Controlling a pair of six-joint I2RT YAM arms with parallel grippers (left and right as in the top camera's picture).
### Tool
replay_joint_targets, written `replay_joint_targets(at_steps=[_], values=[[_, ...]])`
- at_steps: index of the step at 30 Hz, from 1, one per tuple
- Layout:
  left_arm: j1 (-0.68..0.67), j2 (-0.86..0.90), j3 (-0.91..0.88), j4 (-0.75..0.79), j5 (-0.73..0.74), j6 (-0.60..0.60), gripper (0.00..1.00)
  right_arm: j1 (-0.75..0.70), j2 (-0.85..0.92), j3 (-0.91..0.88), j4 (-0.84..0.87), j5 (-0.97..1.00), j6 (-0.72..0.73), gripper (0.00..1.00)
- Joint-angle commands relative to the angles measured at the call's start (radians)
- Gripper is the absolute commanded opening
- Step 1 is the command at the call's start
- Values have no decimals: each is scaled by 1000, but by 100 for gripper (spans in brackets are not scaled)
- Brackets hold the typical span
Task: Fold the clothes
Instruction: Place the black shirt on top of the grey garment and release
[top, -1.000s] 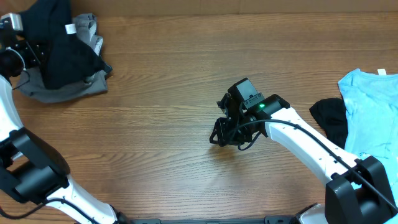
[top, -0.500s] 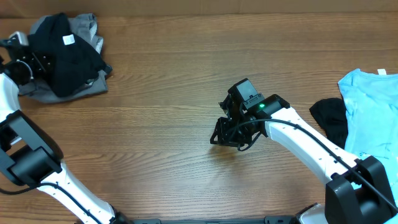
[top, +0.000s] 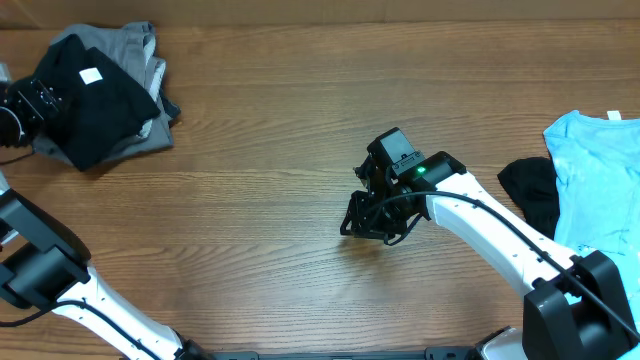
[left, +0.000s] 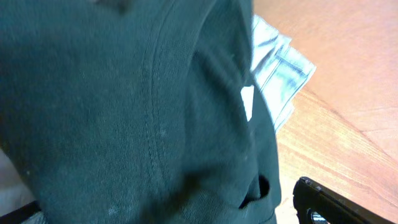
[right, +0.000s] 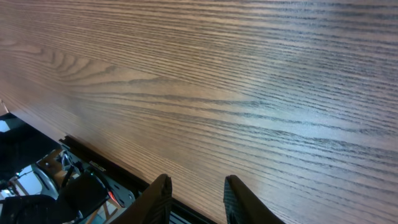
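The black T-shirt (top: 95, 112) lies as a compact folded bundle at the far left corner of the desk (top: 270, 150). Its white label (top: 90, 75) faces up, and it rests on top of a grey garment (top: 150, 55). The left fingers (top: 28, 100) sit at the bundle's left edge, and dark cloth fills the left wrist view, but they are wide open, not gripping. The right fingers (right: 160, 199) hang narrowly parted over bare wood mid-desk, holding nothing. Stacking this shirt looks about finished. A light blue garment (top: 600, 180) and a small black garment (top: 530, 192) lie loose at the right edge. The next move likely calls for the left arm to clear the stack without dragging it, and for the right arm to fetch one of them and spread it flat in the middle.
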Motion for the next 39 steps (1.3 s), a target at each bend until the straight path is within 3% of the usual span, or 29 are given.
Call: replay_joint_targets(at_steps=[1,7,12,13,14,15,17,19,27,29,30,33,39], values=[[34,-46,71,-77,-94,7,100,-2,-23,-1,-2,-5,-3,31],[54,-153,134,-108,-33,12,100,-2,-23,-1,2,-4,-13,32],[14,-254,137,-145,-132,92,98,-3,-23,-1,7,-4,-26,32],[-2,-255,137,-159,-185,94,86,-3,-23,-1,10,-4,-26,32],[-16,-250,135,-171,-236,94,68,-3,-23,-1,13,-4,-26,32],[-32,-238,134,-182,-295,91,42,-3,-23,-1,13,-4,-26,32],[-55,-204,124,-188,-378,53,10,-3,-23,-1,13,-4,-26,32],[-70,-148,114,-182,-431,-3,4,-3,-23,-1,13,-4,-26,32],[-77,138,114,-167,-427,-91,4,-2,-23,-1,-1,-5,-21,32],[-77,166,114,-151,-363,-87,17,-2,-23,-1,-10,-5,-21,32],[-77,167,114,-148,-330,-83,30,-2,-23,-1,-14,-5,-21,32],[-77,149,129,-138,-248,-62,46,-2,-23,-1,-18,-5,-21,32],[-77,23,210,-190,-183,-24,57,-2,-23,-1,-32,-5,-22,31]])
